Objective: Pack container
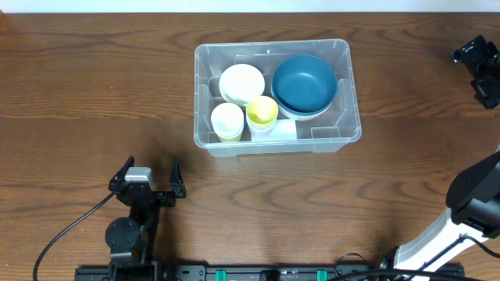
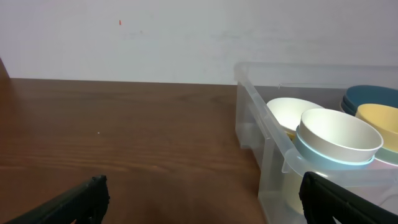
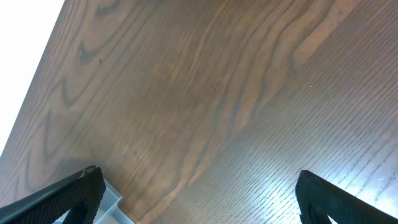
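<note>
The clear plastic container [image 1: 344, 133] stands at the table's middle. Inside are stacked blue bowls [image 1: 305, 84], a white bowl [image 1: 241, 83], a white cup [image 1: 227, 119] and a yellow cup [image 1: 262, 112]. My left gripper [image 1: 151, 176] is open and empty, low near the front left, short of the container's front left corner. The left wrist view shows the container's wall [image 2: 273, 149] with the white cup [image 2: 339, 137] beyond my open fingers [image 2: 199, 199]. My right gripper [image 1: 478, 66] is open and empty at the far right, above bare table [image 3: 199, 193].
The wooden table [image 1: 94, 94] spreads all around. A black cable [image 1: 62, 234] runs from the left arm's base at the front left. The right arm's white link [image 1: 437, 234] stands at the front right. A corner of the container [image 3: 112, 202] shows in the right wrist view.
</note>
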